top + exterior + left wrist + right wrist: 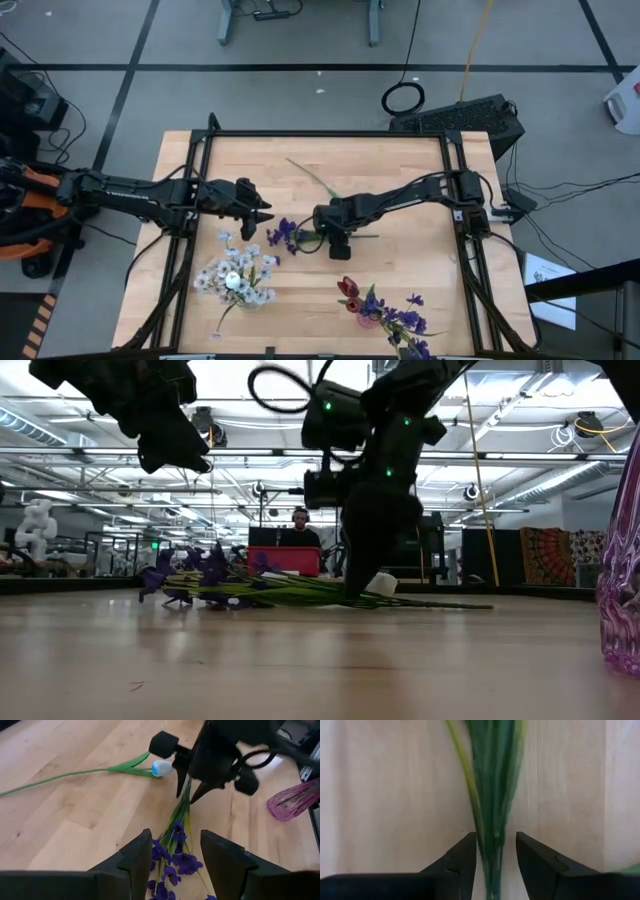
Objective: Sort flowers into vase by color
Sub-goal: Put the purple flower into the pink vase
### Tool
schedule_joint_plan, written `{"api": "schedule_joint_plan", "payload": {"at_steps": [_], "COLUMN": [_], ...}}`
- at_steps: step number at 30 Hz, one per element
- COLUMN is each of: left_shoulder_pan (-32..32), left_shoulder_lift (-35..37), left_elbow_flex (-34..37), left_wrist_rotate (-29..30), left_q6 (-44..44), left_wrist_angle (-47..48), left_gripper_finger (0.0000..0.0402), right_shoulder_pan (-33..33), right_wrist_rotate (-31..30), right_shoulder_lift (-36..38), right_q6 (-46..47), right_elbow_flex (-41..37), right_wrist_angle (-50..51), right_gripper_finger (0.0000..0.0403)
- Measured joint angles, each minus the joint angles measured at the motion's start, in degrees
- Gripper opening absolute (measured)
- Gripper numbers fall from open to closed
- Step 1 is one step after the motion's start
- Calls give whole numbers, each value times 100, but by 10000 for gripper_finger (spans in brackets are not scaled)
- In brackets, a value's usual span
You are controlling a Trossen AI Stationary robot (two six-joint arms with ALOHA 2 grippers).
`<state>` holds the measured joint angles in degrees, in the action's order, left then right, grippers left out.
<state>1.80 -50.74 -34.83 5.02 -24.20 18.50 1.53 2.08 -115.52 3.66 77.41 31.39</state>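
**A:** Right gripper (338,247) is down at mid-table, its dark fingers (465,857) parted with the green stems of the purple sprig bunch (172,851) running between them. They straddle the stems but I see a gap on each side, so nothing is clamped.

**B:** And the bunch lies flat on the pale wooden table (400,170), purple heads toward the left arm. The left gripper (262,211) hovers just beside those blooms, jaws partly apart, holding nothing.

**A:** Those stems are thin and fan out. If the fingers close now, I reckon they still catch the whole bunch.

**B:** Or they pinch against the board and scrape. The fingertips look very low.

**A:** There's also the white tulip on its long green stem (161,767) lying right beside the right wrist. A lift could snag its leaf and drag a white flower along with the purple ones.

**B:** Wrong colour in the wrong vase, then. Purples belong with the pink-tinted glass vase (368,315) at the near edge, which already holds purple sprigs and two dark red tulips; the clear vase of white and pale-blue blossoms (236,281) sits near it, to its left.

**A:** And the two grippers are close. If both move in on the bunch, I'd expect a bump.
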Motion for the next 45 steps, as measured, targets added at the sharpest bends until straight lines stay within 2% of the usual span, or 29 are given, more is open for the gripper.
{"api": "schedule_joint_plan", "payload": {"at_steps": [2,7,9,13,14,20,23,31,35,38,40,42,45], "left_shoulder_pan": [0,35,57,63,62,61,59,59,59,59,59,59,59], "left_shoulder_lift": [-3,-3,-3,-3,-3,-2,-1,-3,-1,-3,-3,-3,-3], "left_elbow_flex": [0,0,0,0,0,0,0,0,0,0,0,0,0], "left_wrist_rotate": [4,3,4,3,2,3,2,2,2,2,2,2,2], "left_q6": [-85,-99,-99,-96,-86,17,62,104,99,95,67,65,67], "left_wrist_angle": [2,2,2,4,4,0,0,-2,-4,-2,-2,-2,-2], "left_gripper_finger": [173,173,173,173,173,173,173,173,173,173,173,173,173], "right_shoulder_pan": [-2,-9,-6,38,47,120,298,858,1191,1592,1919,2252,2688], "right_wrist_rotate": [-188,-192,-176,-165,-172,-224,-660,-2511,-3234,-3802,-4079,-4381,-4845], "right_shoulder_lift": [-95,-267,-329,-288,-241,388,1013,2705,3544,4300,4748,5167,5685], "right_q6": [14,-25,-37,213,335,1449,1814,2819,3510,4176,4463,4457,3921], "right_elbow_flex": [-2,30,35,33,29,-52,-7,-8,-458,-1156,-1730,-2297,-3048], "right_wrist_angle": [12,16,82,284,341,724,889,1831,1849,1459,790,-169,-1821], "right_gripper_finger": [130,123,102,23,13,4,3,1,1,1,0,0,0]}}
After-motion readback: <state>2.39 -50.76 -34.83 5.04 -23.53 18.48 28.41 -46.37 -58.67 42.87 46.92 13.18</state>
